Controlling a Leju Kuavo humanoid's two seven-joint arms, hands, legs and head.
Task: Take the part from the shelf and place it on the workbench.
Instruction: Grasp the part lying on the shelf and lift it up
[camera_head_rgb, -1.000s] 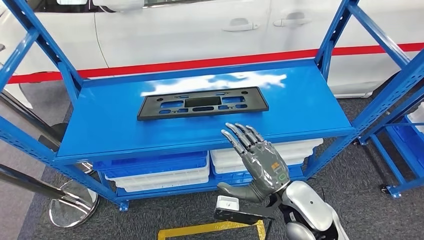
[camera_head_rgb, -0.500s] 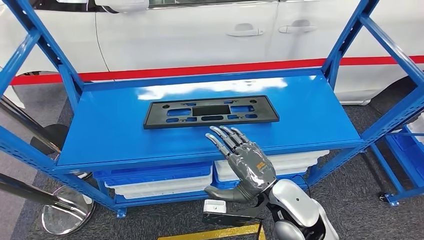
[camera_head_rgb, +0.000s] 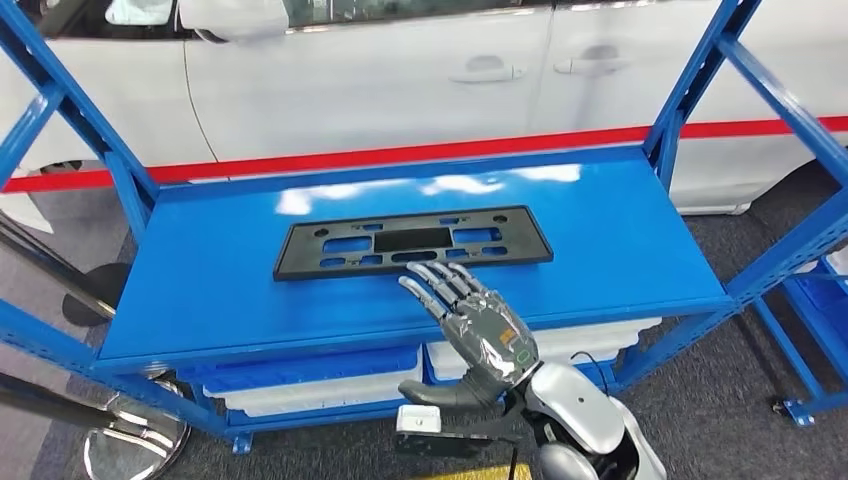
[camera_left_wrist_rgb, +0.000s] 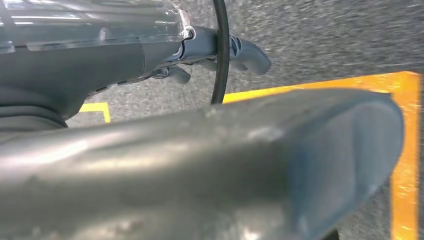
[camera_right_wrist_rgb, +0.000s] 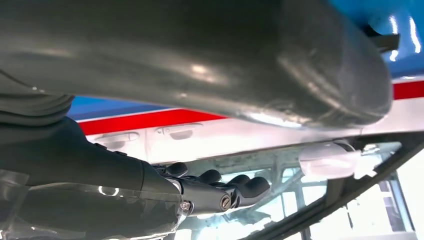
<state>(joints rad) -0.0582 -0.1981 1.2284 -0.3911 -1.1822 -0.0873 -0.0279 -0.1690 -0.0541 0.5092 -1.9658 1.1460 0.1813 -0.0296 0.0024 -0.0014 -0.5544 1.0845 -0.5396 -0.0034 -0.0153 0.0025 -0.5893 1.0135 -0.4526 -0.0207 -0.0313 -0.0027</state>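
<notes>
- Head view: the flat black plastic part with cut-out slots (camera_head_rgb: 413, 242) lies on the glossy blue metal shelf (camera_head_rgb: 620, 240). The robot's right hand (camera_head_rgb: 478, 322) hovers at its near edge, fingers spread, holding nothing. A flat plate offers little to grip; it could slide away.
- Left wrist view: the left hand (camera_left_wrist_rgb: 220, 47) hangs over grey floor, fingers seemingly open, though I cannot tell for sure.
- Right wrist view: dark fingers (camera_right_wrist_rgb: 220, 185) against a white car (camera_right_wrist_rgb: 210, 135), a bit of the part at the upper right.

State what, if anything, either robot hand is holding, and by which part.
Nothing is held. The right hand reaches with fingers spread toward the near edge of the black part lying flat on the shelf. The left hand hangs over the floor, its fingers open, holding nothing.
</notes>
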